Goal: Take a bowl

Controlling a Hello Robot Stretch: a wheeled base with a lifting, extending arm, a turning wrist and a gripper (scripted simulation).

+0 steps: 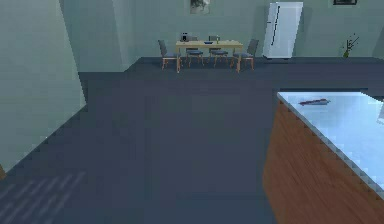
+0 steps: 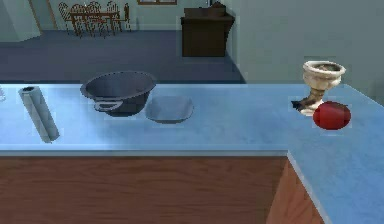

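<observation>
claw state unknowable; dark bowl (image 2: pixel 118 92) on blue counter (image 2: pixel 230 135), dining table (image 1: pixel 209 46) across dark floor (image 1: pixel 170 120)

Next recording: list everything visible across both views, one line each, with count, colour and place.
dark bowl: 1, dark grey, on the counter, arm side view's centre-left
shallow grey dish: 1, pale grey, on the counter just right of the bowl
roll: 1, grey-white, standing on the counter at left
goblet-shaped vessel: 1, cream, upright on the counter at right
red round thing: 1, red, in front of the vessel
counter: 1, blue-grey top, brown front
dark flat thing: 1, dark, on the counter, forward view's right
dining table: 1, light wood, far wall
chairs: several, grey, around the table
fridge: 1, white, far wall
cabinet: 1, dark brown, beyond the counter
</observation>
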